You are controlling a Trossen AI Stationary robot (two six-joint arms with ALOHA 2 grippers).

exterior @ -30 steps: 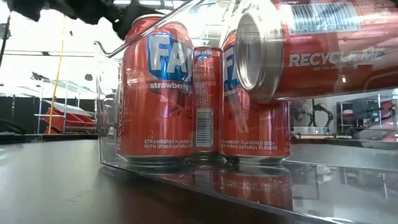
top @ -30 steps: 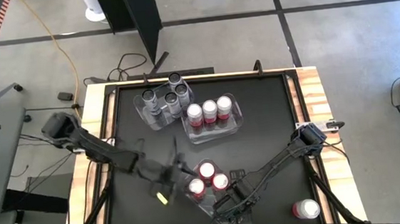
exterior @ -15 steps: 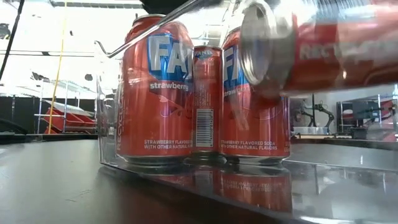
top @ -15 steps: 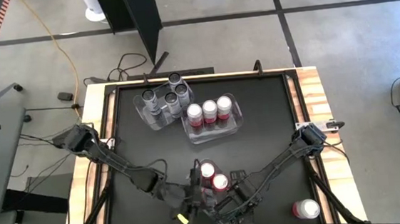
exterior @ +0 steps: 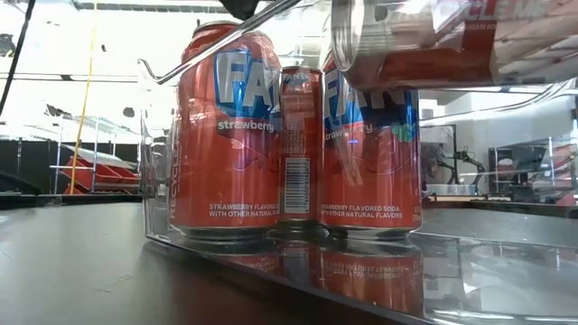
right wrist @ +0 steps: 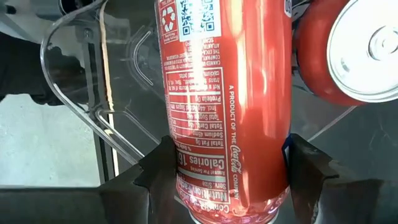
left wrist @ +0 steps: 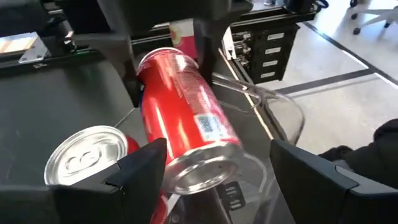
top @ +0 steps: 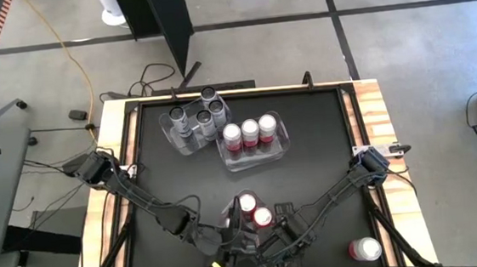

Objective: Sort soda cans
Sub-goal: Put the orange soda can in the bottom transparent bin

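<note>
Overhead, a clear bin [top: 250, 226] near the desk's [top: 308, 145] front edge serves as landmark. Two upright red cans [top: 254, 211] are seen inside it. Above it, a sideways red can [right wrist: 227, 99] is pinched between the right gripper's [right wrist: 227, 186] jaws. The left gripper [left wrist: 217, 180] hangs beside that can, jaws spread, holding nothing. Behind the bin, a second bin [top: 256, 141] holds three red cans, a third bin [top: 188, 125] four grey cans [top: 207, 109]. One red can [top: 365, 249] stands alone to the right. Arms partly hide the landmark bin.

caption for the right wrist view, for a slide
Right gripper holding a red soda can over the clear bin.
</note>
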